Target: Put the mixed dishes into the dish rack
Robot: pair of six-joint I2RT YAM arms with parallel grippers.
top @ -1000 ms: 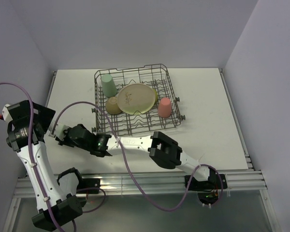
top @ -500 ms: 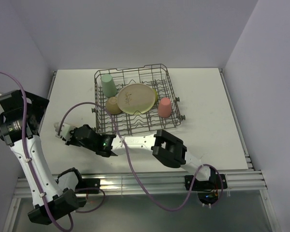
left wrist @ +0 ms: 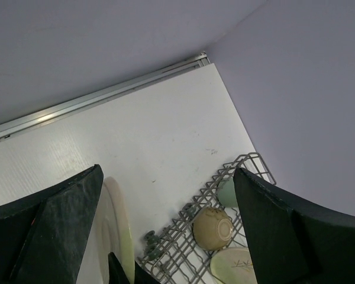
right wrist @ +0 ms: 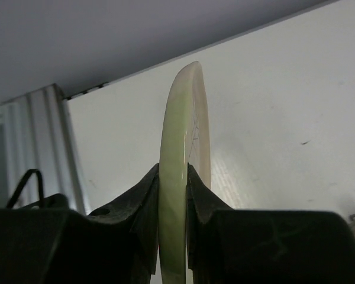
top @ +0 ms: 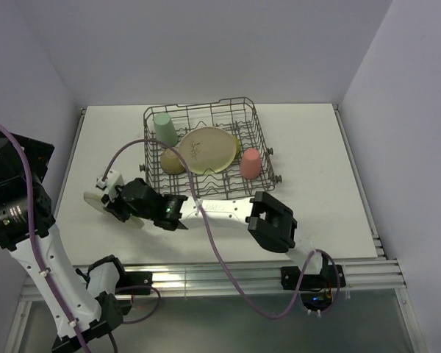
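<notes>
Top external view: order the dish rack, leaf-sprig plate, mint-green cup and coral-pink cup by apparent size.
1. dish rack
2. leaf-sprig plate
3. mint-green cup and coral-pink cup: these look about alike, so I won't rank them.

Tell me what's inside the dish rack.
Inside the dish rack: a mint-green cup, a tan bowl, a sprig-patterned plate and a coral-pink cup. The plate covers most of something greenish behind its right edge; I cannot identify it.
</notes>
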